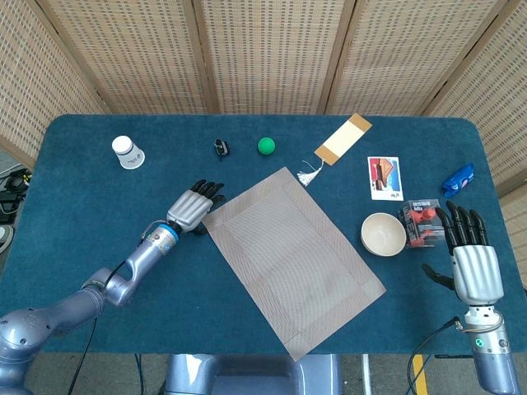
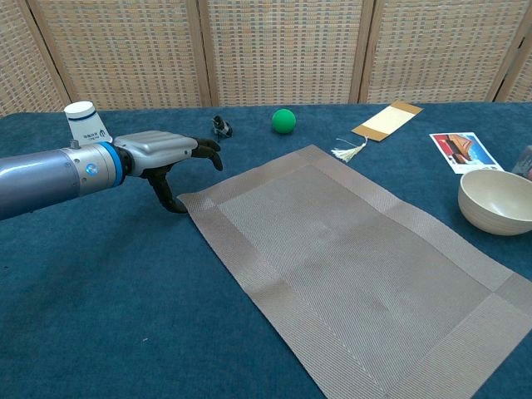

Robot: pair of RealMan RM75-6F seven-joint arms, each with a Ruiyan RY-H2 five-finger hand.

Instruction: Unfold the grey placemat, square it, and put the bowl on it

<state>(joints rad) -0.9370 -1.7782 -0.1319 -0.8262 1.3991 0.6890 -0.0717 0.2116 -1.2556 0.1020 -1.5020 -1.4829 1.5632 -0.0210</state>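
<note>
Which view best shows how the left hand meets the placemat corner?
The chest view: the left hand shows side-on, one dark finger reaching down beside the grey placemat's near-left corner. The head view shows the left hand from above, so its back hides whether the fingers touch the placemat.

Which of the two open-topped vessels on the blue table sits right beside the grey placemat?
The cream ceramic bowl, upright just off the grey woven placemat's right edge; the white paper cup lies at the far left.
</note>
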